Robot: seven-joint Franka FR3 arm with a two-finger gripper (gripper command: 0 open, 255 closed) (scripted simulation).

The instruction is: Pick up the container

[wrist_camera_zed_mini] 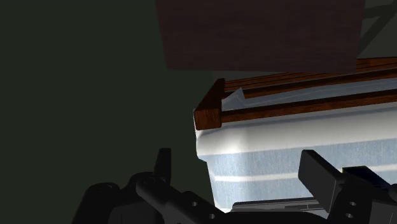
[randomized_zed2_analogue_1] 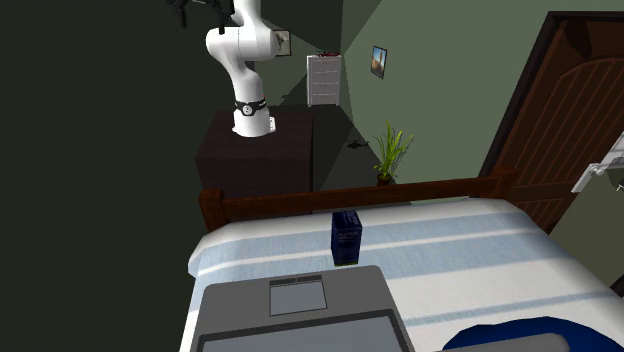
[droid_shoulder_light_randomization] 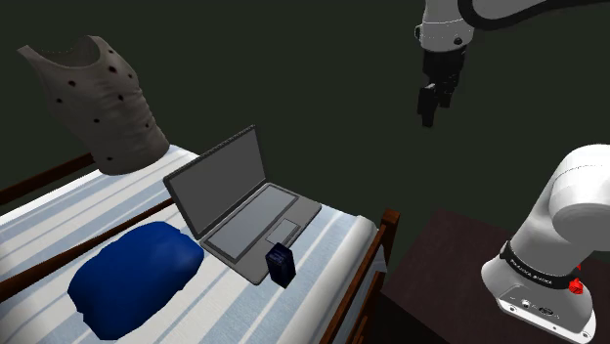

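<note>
Container (droid_shoulder_light_randomization: pixel 281 265) well apart from parted fingers (droid_shoulder_light_randomization: pixel 428 106)

On the bed (droid_shoulder_light_randomization: pixel 337 235), the container (droid_shoulder_light_randomization: pixel 281 265) stands just beside the laptop (droid_shoulder_light_randomization: pixel 244 200), between it and the footboard (randomized_zed2_analogue_1: pixel 350 197).

A bedroom in a home: a bed (droid_shoulder_light_randomization: pixel 337 239) with a striped sheet and a wooden footboard (randomized_zed2_analogue_1: pixel 300 205) carries a blue pillow (droid_shoulder_light_randomization: pixel 137 274). Around it stand a wooden door (randomized_zed2_analogue_1: pixel 570 110), a potted plant (randomized_zed2_analogue_1: pixel 390 150), a white chest of drawers (randomized_zed2_analogue_1: pixel 322 80) and a framed picture (randomized_zed2_analogue_1: pixel 378 61) on the wall.
</note>
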